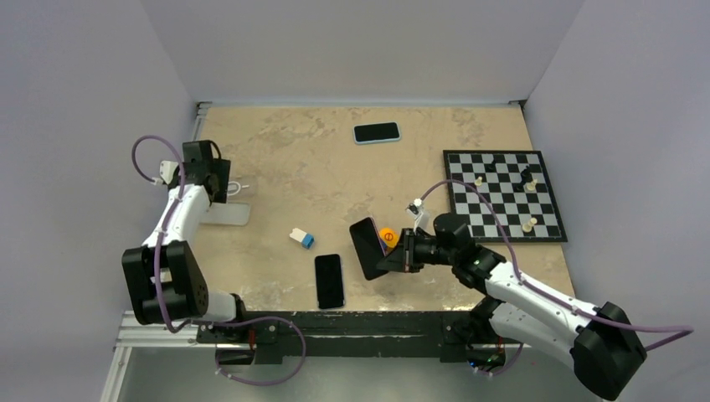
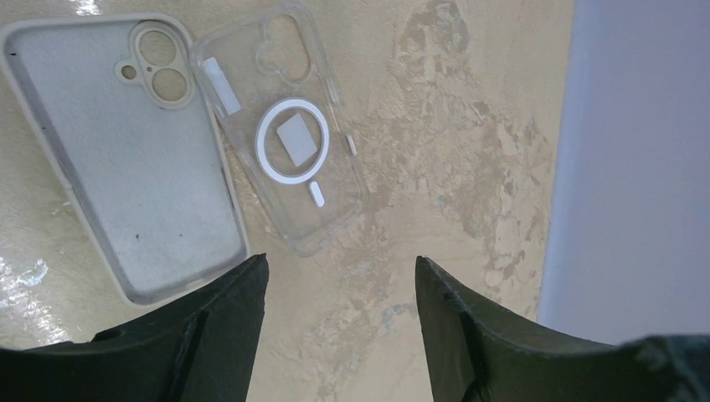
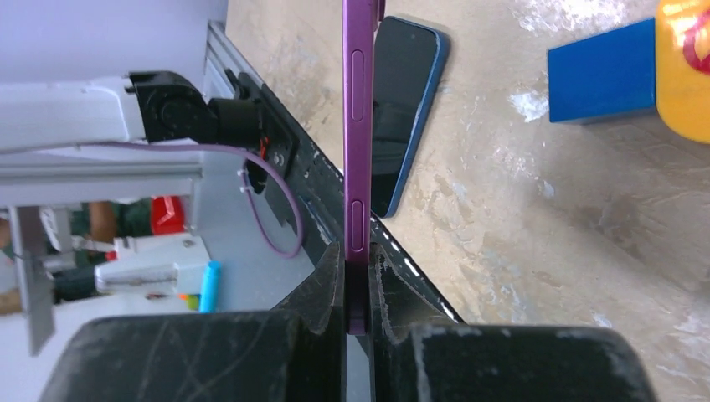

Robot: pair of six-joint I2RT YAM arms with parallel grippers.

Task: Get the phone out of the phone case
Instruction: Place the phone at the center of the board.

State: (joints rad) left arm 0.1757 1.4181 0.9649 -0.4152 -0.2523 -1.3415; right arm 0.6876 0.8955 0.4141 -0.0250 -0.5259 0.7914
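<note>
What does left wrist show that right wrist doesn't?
Left wrist only: two empty cases lying side by side, an opaque grey case and a clear case with a white ring, beyond the open left tool. Right wrist only: the right tool shut on a purple-edged phone held on edge, a blue-edged phone lying flat, a blue block and an orange object. Both: the tan tabletop, with no object in common.

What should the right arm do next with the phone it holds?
Probably lower the purple phone onto the table and open the right gripper: it hangs pinched edge-on in the air, while the grey case and clear case lie empty by the open left gripper.
</note>
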